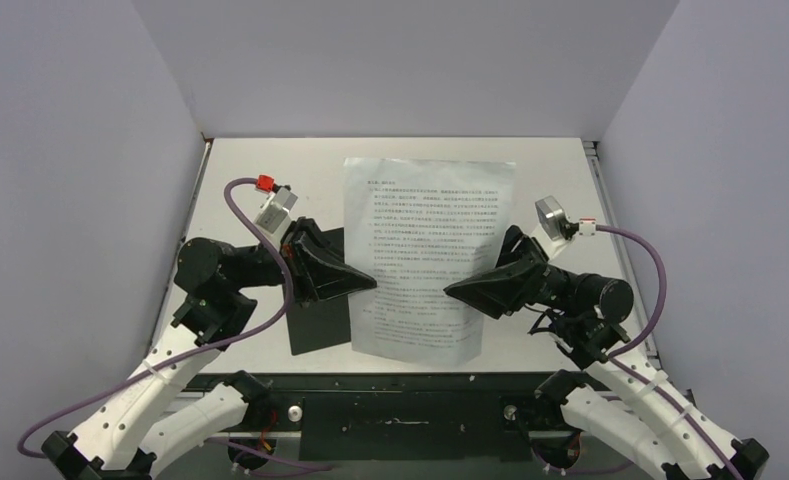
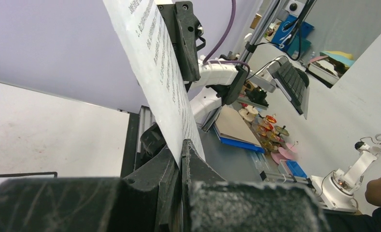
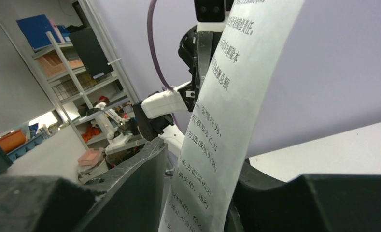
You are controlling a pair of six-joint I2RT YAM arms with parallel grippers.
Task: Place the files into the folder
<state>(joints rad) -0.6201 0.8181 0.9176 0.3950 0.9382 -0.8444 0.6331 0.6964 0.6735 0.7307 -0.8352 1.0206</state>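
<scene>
Left gripper (image 1: 368,281): jaws fully closed, pinching the left edge of the printed paper sheet (image 1: 425,230). One folder (image 1: 315,325) is in view, its black face lying flat on the tabletop (image 1: 240,170) beneath that gripper and partly masked by it. One sheet is counted; whether more lie behind it cannot be told. It hangs clear of the tabletop between both grippers, overlapping the folder's right side. Right gripper (image 1: 453,290): jaws partly open, narrow, straddling the sheet's right edge. Purple cable (image 1: 232,205) loops above the left arm.

Pale table (image 1: 240,170); black folder (image 1: 318,325) flat on it, left-centre.
</scene>
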